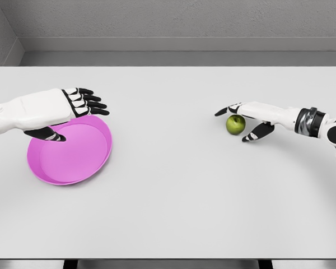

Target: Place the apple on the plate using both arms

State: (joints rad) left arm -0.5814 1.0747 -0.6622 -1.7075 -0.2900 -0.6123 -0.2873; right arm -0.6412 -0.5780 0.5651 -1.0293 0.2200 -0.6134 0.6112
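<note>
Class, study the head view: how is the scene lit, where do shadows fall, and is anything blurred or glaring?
Head view: soft, even light, no glare on the pale grey table; faint shadows under the small green apple and the round pink plate; everything sharp, both the left hand and the right hand.

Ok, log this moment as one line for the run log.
left hand open over pink plate | right hand open around green apple | apple on table, not yet lifted
</note>
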